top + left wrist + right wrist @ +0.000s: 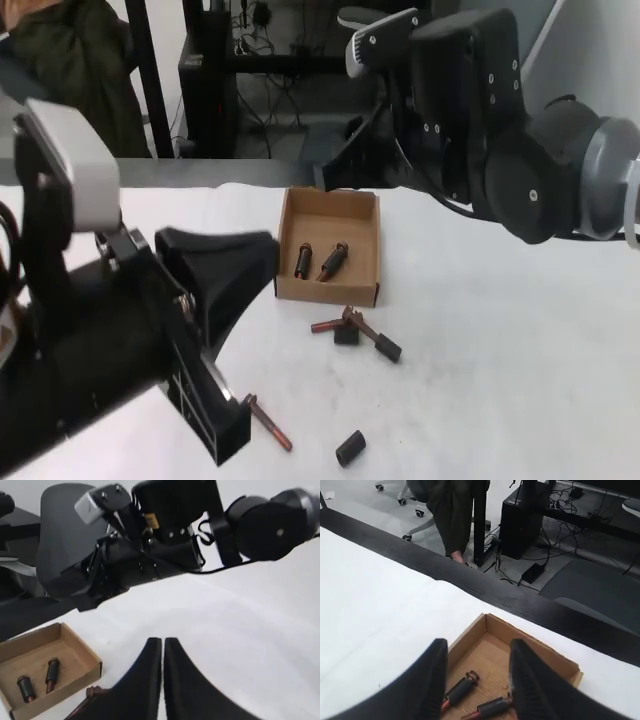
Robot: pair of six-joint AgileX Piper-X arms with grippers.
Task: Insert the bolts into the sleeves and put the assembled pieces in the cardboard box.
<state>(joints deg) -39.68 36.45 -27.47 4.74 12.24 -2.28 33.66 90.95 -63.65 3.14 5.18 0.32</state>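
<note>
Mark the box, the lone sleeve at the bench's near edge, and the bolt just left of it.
box point(325, 292), high view, front wall.
sleeve point(350, 448), high view, middle of its body.
bolt point(270, 424), high view, mid-shaft.

Soft, even room light makes my white bench point(500, 380) bright nearly to glare, leaves only faint shadows inside the cardboard box point(325, 292), and draws hardly any shine from my black left gripper point(163, 642).

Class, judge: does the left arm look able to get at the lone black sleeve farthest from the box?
Probably yes. The sleeve lies alone on bare bench close by that arm, apart from the bolt, nothing over it. The left gripper is shut, so it must open first.
</note>
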